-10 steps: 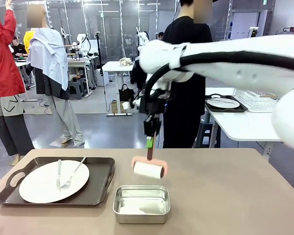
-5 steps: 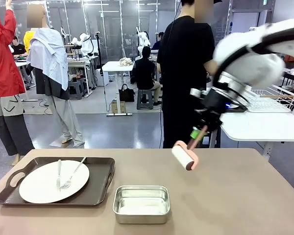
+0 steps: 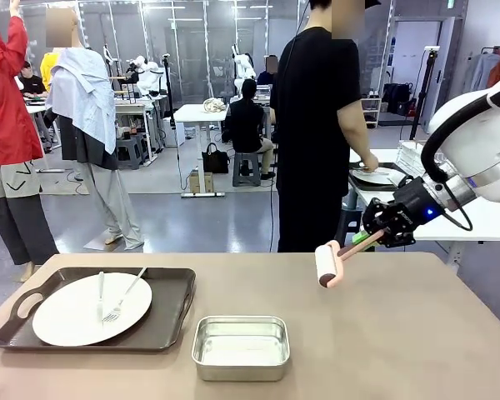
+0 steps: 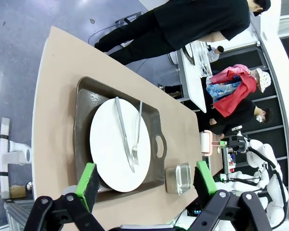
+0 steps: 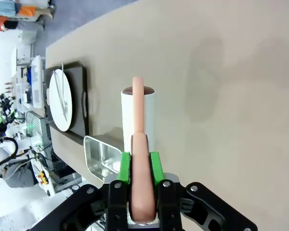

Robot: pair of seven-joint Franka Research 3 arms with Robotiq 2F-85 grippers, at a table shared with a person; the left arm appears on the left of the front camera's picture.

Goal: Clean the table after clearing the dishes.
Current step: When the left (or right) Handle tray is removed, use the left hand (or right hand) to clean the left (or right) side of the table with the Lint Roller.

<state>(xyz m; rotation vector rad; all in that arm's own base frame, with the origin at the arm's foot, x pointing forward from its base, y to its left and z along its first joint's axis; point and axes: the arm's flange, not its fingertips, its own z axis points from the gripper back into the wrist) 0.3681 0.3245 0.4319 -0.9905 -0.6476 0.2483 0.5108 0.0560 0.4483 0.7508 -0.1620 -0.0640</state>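
The right tool (image 5: 138,162), clamped on the pink handle of a lint roller (image 3: 326,263), holds it well above the bare desk (image 3: 383,333) directly below, while the left tool (image 4: 147,182) gapes wide towards the plate (image 3: 75,312) far left.
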